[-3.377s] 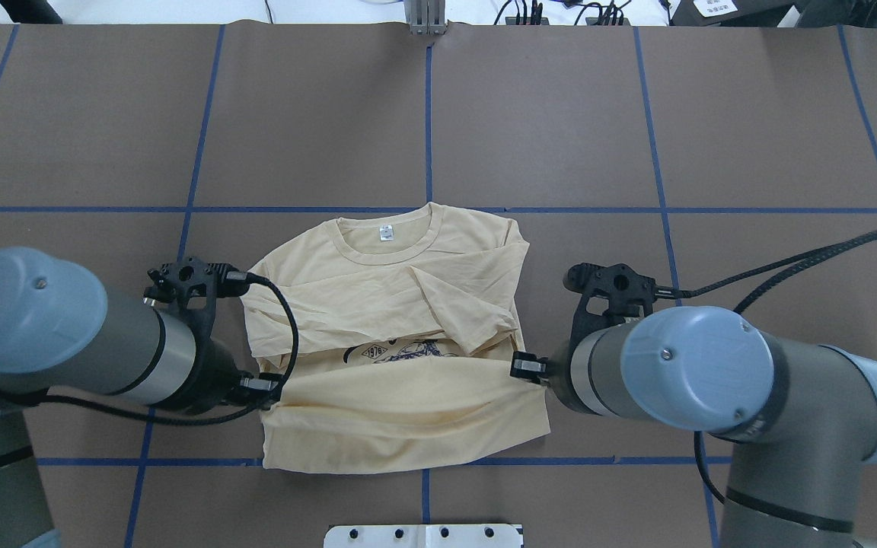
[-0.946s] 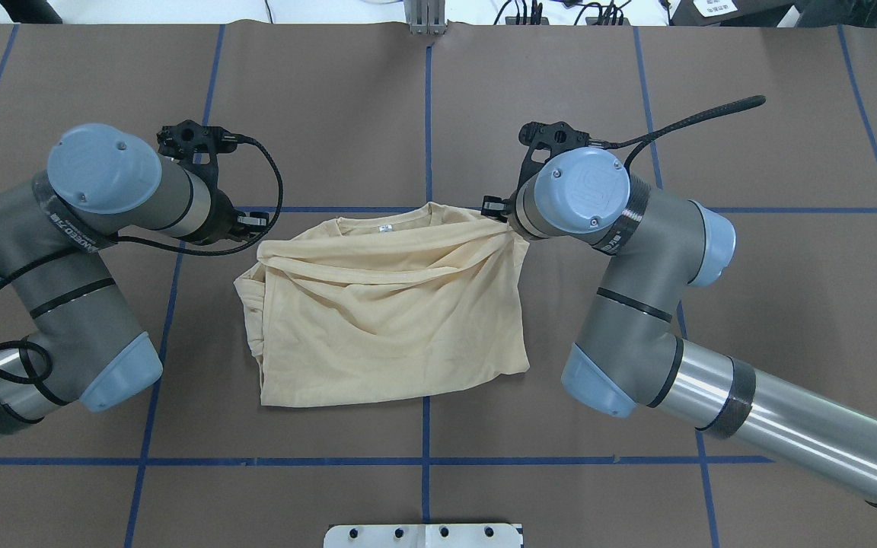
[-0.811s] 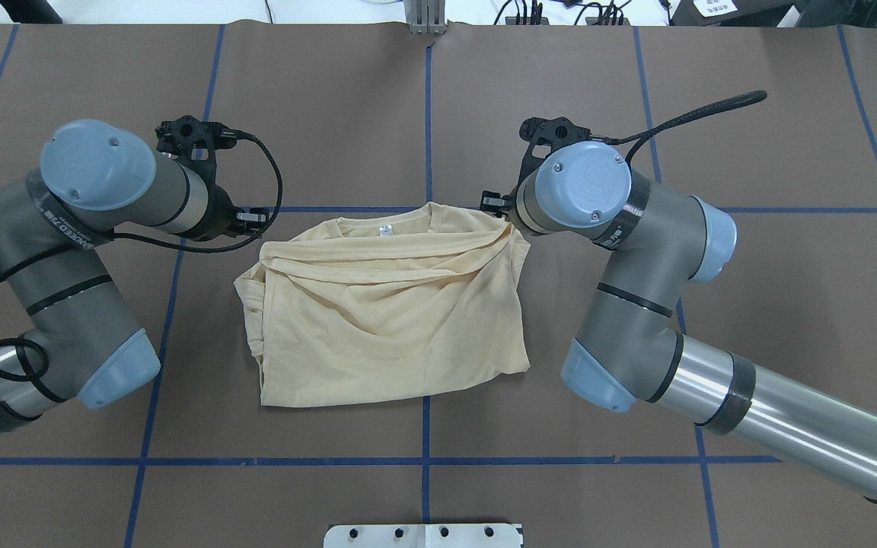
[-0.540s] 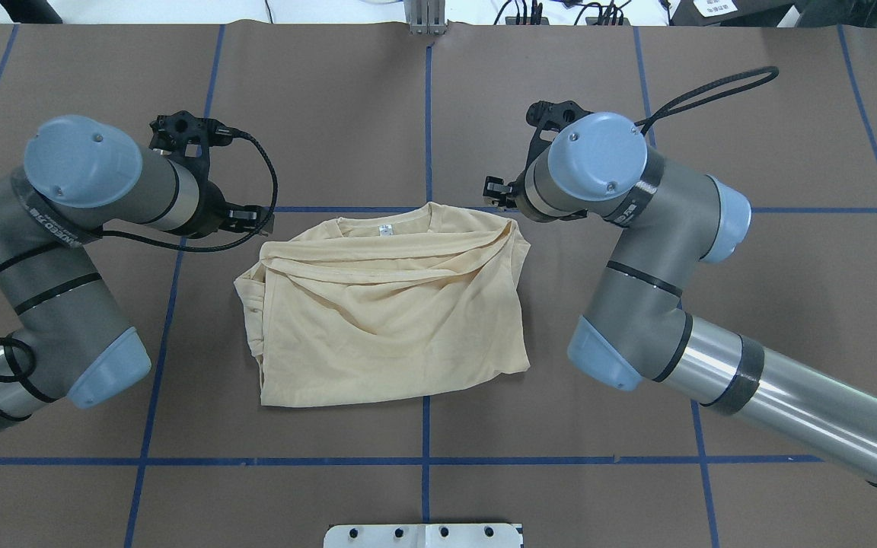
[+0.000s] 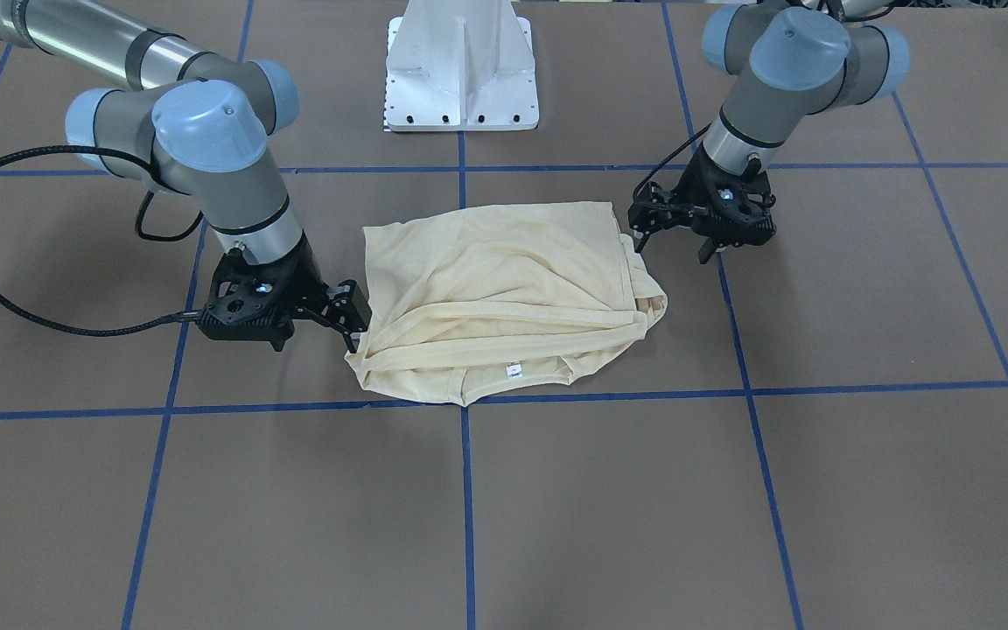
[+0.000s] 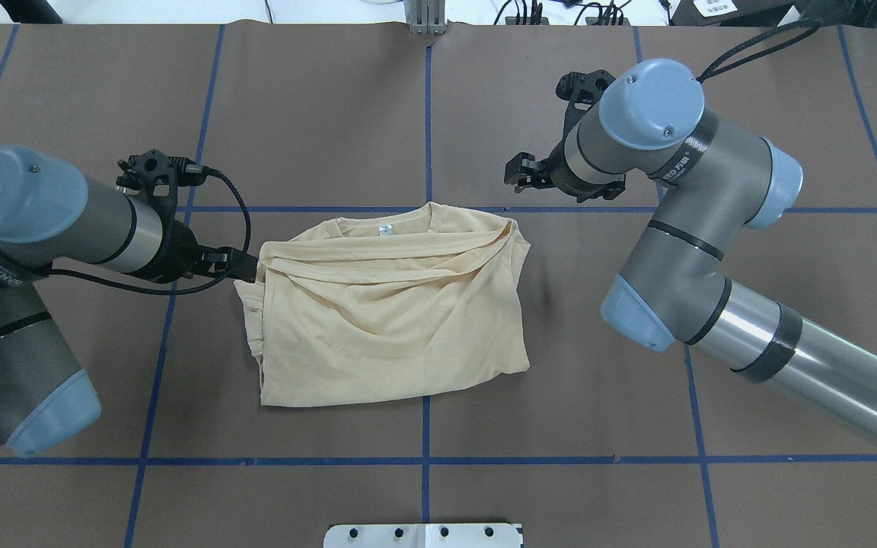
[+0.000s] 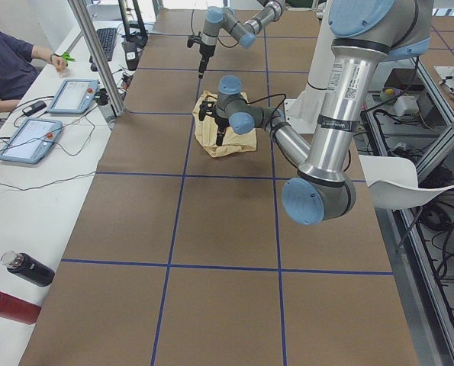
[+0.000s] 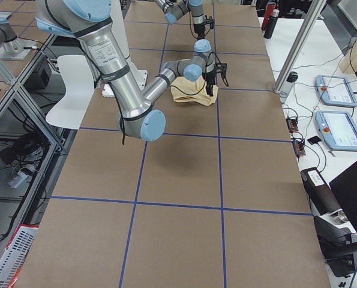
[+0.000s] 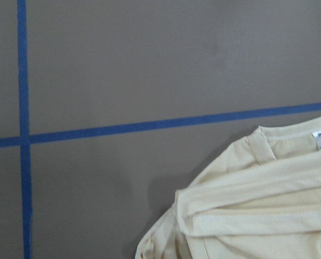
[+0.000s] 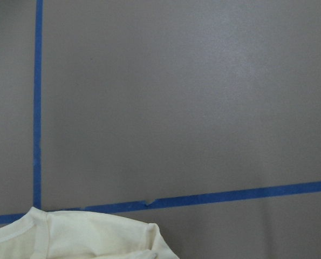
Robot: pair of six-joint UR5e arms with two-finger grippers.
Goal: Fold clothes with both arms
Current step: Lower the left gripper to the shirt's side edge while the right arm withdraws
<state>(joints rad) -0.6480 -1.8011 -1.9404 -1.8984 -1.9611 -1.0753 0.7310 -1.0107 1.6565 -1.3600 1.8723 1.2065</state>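
The clothes are one cream-yellow shirt [image 6: 389, 304], folded in half into a rumpled rectangle on the brown table. Its collar and white neck label [image 6: 386, 227] lie at the far edge. The print is hidden inside the fold. My left gripper [image 6: 244, 263] hovers open just off the shirt's far-left corner and holds nothing. My right gripper [image 6: 521, 169] is open beyond the far-right corner, apart from the cloth. In the front-facing view the left gripper [image 5: 641, 226] is on the right and the right gripper [image 5: 353, 317] on the left. The left wrist view shows the collar [image 9: 289, 156].
Blue tape lines [image 6: 427, 114] divide the brown table cover. The white pedestal base [image 5: 462, 66] stands at the robot's edge. Beside the table a person [image 7: 9, 61] sits at a bench with control tablets [image 7: 72, 95]; two bottles [image 7: 19, 286] lie at the near end.
The shirt's lower half was carried over the upper half and let go. Since then the left gripper has drawn back toward the robot and the right one has risen away toward the far side.
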